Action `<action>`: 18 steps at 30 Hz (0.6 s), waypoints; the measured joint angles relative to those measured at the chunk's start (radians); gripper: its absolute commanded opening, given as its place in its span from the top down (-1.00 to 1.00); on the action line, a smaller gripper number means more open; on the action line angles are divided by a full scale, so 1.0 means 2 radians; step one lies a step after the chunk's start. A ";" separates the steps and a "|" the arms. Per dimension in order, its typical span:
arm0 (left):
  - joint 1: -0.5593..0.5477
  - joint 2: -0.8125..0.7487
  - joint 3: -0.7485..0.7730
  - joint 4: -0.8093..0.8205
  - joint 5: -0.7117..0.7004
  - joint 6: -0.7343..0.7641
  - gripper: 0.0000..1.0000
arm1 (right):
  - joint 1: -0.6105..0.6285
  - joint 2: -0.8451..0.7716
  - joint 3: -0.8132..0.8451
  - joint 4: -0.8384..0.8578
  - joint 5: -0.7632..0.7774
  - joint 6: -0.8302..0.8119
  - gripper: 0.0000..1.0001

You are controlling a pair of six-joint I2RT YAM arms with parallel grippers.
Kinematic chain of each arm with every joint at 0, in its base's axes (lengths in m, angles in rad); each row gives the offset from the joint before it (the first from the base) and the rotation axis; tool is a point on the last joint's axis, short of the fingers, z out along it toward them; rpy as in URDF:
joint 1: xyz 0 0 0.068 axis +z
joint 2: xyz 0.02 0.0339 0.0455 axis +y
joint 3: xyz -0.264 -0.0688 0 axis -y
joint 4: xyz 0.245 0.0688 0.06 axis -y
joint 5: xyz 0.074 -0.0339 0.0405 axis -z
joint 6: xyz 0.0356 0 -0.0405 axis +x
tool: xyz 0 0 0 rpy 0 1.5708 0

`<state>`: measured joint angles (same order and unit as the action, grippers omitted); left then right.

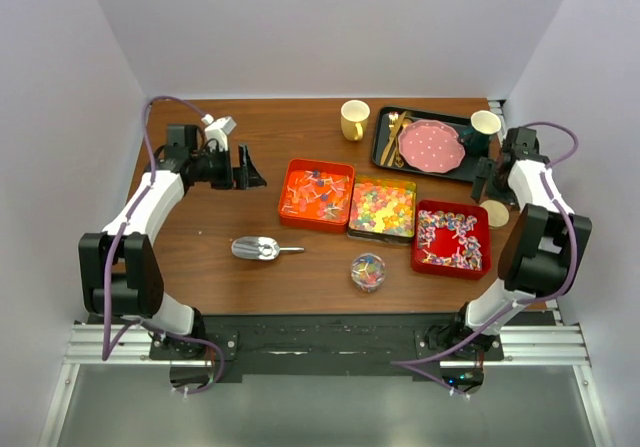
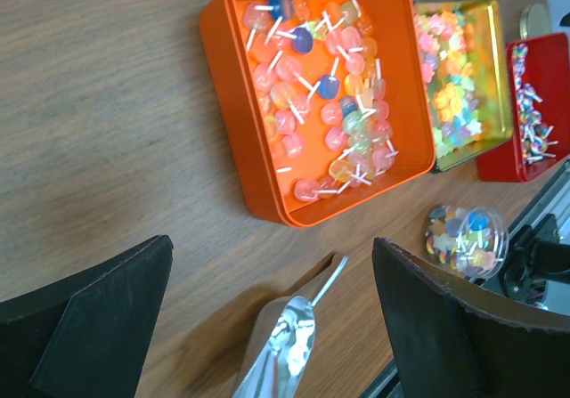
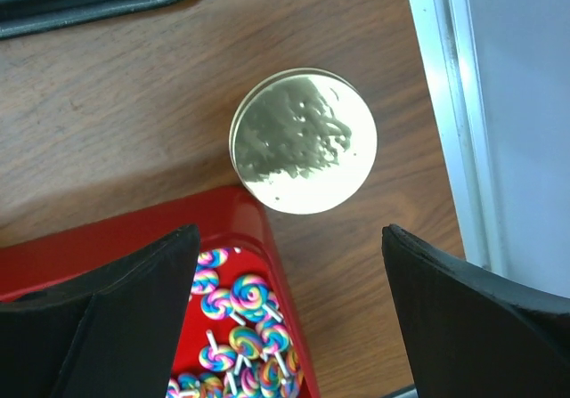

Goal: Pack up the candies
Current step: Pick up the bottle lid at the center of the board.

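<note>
Candies (image 2: 356,122), glossy on sticks, fill the square orange tray (image 2: 242,113); left tool (image 2: 272,309) and right tool (image 3: 289,309) gape wide.

Overhead view of whole table (image 1: 200,257); close downward wrist views, red tray (image 3: 232,209) common to both.

Three boxes stand in a row across the middle of the surface (image 1: 200,267), all holding candies (image 1: 318,195): the left box (image 1: 318,163), the middle box (image 1: 380,237) against it, and the right box (image 1: 451,205) set slightly nearer. A scoop (image 1: 257,249) lies before the left box, and a small round jar (image 1: 368,271) before the middle one. A lid (image 3: 303,140) lies just right of the right box. Behind, a mug (image 1: 354,120) stands left of a tray (image 1: 383,147) carrying cutlery (image 1: 393,135), a plate (image 1: 432,146) and a cup (image 1: 486,124).
</note>
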<state>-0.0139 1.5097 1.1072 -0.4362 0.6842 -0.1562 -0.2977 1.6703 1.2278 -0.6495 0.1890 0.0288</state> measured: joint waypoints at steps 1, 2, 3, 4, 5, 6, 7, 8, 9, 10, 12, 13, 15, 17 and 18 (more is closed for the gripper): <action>0.000 0.002 0.001 -0.003 -0.002 0.004 -0.98 | 0.000 0.005 0.000 0.004 0.000 0.002 -0.75; 0.000 0.004 0.001 -0.005 -0.005 0.008 -0.97 | 0.000 0.010 0.000 0.010 0.000 0.003 -0.75; 0.000 0.005 0.001 -0.007 -0.007 0.012 -0.98 | -0.001 0.015 0.000 0.014 -0.001 0.003 -0.75; 0.000 0.007 0.001 -0.010 -0.009 0.015 -0.98 | -0.002 0.021 0.000 0.019 -0.001 0.005 -0.75; 0.000 0.008 0.001 -0.012 -0.012 0.020 -0.98 | -0.003 0.029 0.000 0.023 -0.001 0.005 -0.75; 0.000 0.008 0.001 -0.015 -0.015 0.024 -0.98 | -0.004 0.037 0.000 0.026 -0.001 0.007 -0.75; 0.000 0.009 0.001 -0.019 -0.017 0.027 -0.97 | -0.006 0.044 0.000 0.028 -0.003 0.008 -0.74; 0.000 0.009 0.001 -0.021 -0.019 0.030 -0.98 | -0.007 0.049 0.000 0.030 -0.004 0.008 -0.75; 0.000 0.009 0.001 -0.024 -0.022 0.034 -0.98 | -0.008 0.056 0.000 0.033 -0.006 0.009 -0.75; 0.000 0.009 0.001 -0.027 -0.024 0.036 -0.98 | -0.009 0.060 0.000 0.034 -0.008 0.009 -0.75; 0.000 0.009 0.001 -0.030 -0.027 0.041 -0.98 | -0.009 0.065 0.002 0.036 -0.010 0.012 -0.75; 0.000 0.009 0.001 -0.031 -0.029 0.044 -0.98 | -0.009 0.068 0.005 0.036 -0.010 0.013 -0.75; 0.000 0.009 0.001 -0.032 -0.031 0.047 -0.98 | -0.009 0.075 0.014 0.039 -0.010 0.016 -0.75; 0.000 0.010 0.001 -0.034 -0.034 0.050 -0.98 | -0.009 0.081 0.020 0.045 -0.010 0.016 -0.75; 0.000 0.010 0.001 -0.034 -0.035 0.051 -0.98 | -0.009 0.083 0.021 0.048 -0.009 0.016 -0.76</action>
<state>-0.0139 1.5307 1.1091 -0.5037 0.6136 -0.0551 -0.3164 1.8366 1.2701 -0.5526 0.1707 0.0612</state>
